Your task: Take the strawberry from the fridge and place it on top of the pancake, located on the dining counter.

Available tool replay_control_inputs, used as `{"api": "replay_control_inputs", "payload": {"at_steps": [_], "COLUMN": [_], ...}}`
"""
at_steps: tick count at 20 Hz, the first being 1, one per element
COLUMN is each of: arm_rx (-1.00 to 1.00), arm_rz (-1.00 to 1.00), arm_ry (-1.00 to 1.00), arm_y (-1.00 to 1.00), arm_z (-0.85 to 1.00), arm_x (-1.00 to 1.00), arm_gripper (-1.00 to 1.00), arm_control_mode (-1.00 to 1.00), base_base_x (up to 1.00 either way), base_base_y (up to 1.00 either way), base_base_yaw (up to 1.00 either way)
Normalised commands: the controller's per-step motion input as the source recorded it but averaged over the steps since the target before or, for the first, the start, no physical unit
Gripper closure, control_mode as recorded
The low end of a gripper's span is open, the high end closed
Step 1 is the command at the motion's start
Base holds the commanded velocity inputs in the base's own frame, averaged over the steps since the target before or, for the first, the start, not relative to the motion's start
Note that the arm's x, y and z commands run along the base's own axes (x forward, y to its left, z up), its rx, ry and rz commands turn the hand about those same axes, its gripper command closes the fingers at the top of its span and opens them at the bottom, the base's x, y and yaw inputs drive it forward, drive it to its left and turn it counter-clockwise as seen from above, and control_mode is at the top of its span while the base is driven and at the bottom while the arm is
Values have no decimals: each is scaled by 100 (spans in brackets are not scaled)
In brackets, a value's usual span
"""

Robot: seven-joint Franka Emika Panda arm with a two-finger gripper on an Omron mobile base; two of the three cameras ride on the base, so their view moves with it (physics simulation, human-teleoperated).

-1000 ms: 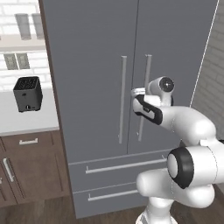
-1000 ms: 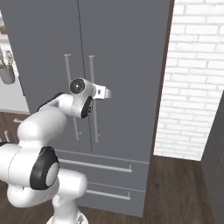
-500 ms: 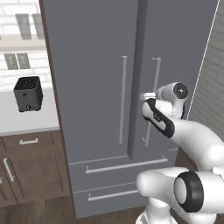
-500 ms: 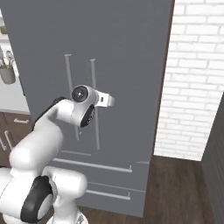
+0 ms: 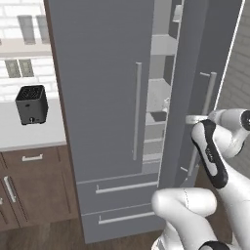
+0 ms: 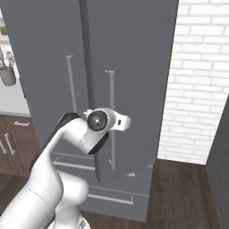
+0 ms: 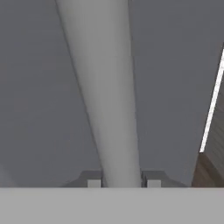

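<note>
fridge (image 5: pixel 112 97) interior mostly door-hidden

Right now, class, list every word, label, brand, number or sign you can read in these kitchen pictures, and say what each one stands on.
None: no readable text in any picture.
The fridge doors and the handle are plain grey, with no brand or label.
The black toaster has a small pale mark low on its front, too small to read.
The brick wall and the drawers carry no writing.
</note>
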Motion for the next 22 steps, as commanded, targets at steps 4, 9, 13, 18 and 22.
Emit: {"api": "replay_control_inputs", "payload": {"at_steps": [4,9,13,18,22], "arm_rx": [-2,-11,0,-4,-12], "arm_rz": [0,0,0,0,0], "arm_ry": [7,4,-4,0,0], "arm_y": [-25,0,0,0,0], "arm_z": [-12,-14,47,82,100], "arm_x": [-28,-20,-94,-98,-94], "arm_gripper": [-100,-100,-100,-100,-100], "arm_control_mode": [-100,-100,-100,-100,-100], "base_base_x": [0,0,0,0,0], "base_base_y": [0,0,0,0,0], "base_base_yaw": [0,0,0,0,0]}}
